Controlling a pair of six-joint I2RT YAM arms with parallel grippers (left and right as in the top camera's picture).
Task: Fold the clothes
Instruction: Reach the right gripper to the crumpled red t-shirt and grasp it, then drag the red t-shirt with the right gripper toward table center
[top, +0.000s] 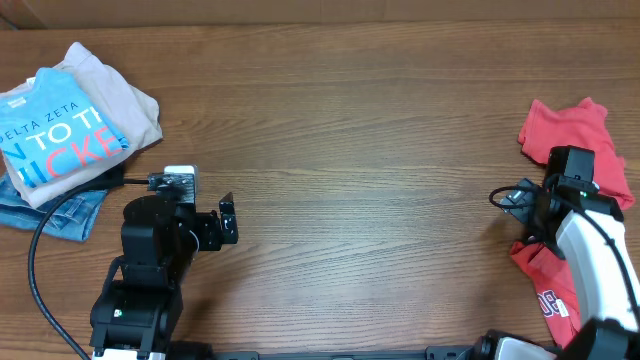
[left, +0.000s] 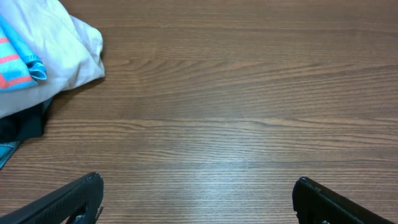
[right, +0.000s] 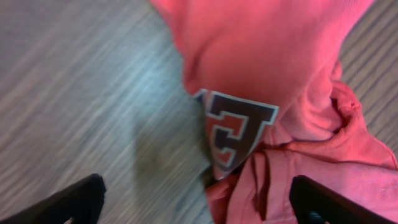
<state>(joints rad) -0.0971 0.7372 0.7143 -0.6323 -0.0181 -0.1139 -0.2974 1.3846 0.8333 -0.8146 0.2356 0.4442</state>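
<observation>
The coral-red T-shirt (top: 566, 126) lies crumpled at the table's far right edge. Its dark navy-and-white print shows in the right wrist view (right: 236, 127), and more print shows at the lower right of the overhead view (top: 552, 302). My right arm (top: 575, 190) hangs over the shirt and hides its middle. My right gripper (right: 199, 208) is open just above the shirt's left edge, holding nothing. My left gripper (top: 228, 222) is open and empty over bare wood at the left, far from the shirt. It also shows in the left wrist view (left: 199, 205).
A folded stack sits at the back left: a bright blue T-shirt (top: 60, 140) on a beige garment (top: 128, 95) over blue jeans (top: 62, 215). A black cable (top: 40, 255) runs by the left arm's base. The wooden table (top: 370, 150) spans between the arms.
</observation>
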